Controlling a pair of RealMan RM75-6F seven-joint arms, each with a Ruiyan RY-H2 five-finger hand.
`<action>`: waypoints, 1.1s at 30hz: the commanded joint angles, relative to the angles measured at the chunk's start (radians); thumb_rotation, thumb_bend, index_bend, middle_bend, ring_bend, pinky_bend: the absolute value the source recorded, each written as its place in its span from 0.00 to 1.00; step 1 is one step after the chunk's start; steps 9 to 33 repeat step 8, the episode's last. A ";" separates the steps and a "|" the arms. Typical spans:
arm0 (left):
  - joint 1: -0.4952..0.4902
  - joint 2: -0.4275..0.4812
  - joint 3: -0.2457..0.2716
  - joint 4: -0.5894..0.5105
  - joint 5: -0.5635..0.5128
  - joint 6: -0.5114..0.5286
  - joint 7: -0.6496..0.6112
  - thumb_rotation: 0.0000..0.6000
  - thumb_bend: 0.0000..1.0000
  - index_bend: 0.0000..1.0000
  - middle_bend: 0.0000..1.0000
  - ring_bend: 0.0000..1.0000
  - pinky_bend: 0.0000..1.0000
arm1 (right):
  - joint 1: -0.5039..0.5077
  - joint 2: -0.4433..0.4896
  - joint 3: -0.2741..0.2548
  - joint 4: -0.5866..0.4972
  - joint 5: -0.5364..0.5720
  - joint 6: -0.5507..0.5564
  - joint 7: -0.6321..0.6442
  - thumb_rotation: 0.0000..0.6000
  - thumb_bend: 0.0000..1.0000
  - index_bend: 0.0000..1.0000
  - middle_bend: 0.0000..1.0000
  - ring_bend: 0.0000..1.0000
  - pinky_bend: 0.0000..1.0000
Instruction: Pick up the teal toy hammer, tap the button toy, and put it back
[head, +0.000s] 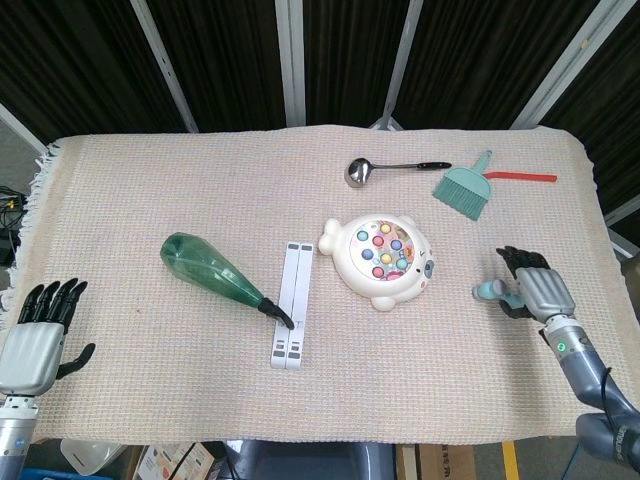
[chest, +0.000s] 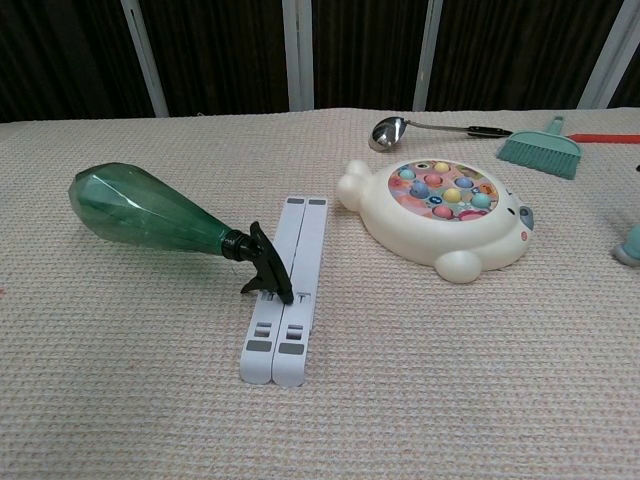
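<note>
The teal toy hammer (head: 487, 291) lies on the mat right of the button toy; only its end shows in the chest view, as the hammer (chest: 629, 246) at the right edge. The white animal-shaped button toy (head: 380, 256) with coloured buttons sits mid-table; the chest view shows the same toy (chest: 440, 215). My right hand (head: 536, 290) is just right of the hammer, fingers stretched apart, touching or nearly touching its handle, which the hand partly hides. My left hand (head: 36, 340) hangs open over the table's front left corner, holding nothing.
A green spray bottle (head: 214, 273) lies against a white folding stand (head: 291, 316) left of the toy. A metal ladle (head: 380, 168) and a teal hand brush (head: 464, 188) with a red handle lie at the back right. A woven mat (head: 150, 180) covers the table.
</note>
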 joint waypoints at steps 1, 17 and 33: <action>0.010 -0.010 -0.003 0.012 0.007 0.023 -0.013 1.00 0.26 0.00 0.02 0.00 0.00 | -0.136 0.064 -0.001 -0.129 -0.089 0.244 0.068 1.00 0.37 0.00 0.06 0.01 0.00; 0.023 -0.009 0.010 0.021 0.046 0.047 -0.055 1.00 0.26 0.00 0.02 0.00 0.00 | -0.294 0.048 -0.051 -0.178 -0.213 0.517 0.071 1.00 0.37 0.01 0.07 0.01 0.00; 0.023 -0.009 0.010 0.021 0.046 0.047 -0.055 1.00 0.26 0.00 0.02 0.00 0.00 | -0.294 0.048 -0.051 -0.178 -0.213 0.517 0.071 1.00 0.37 0.01 0.07 0.01 0.00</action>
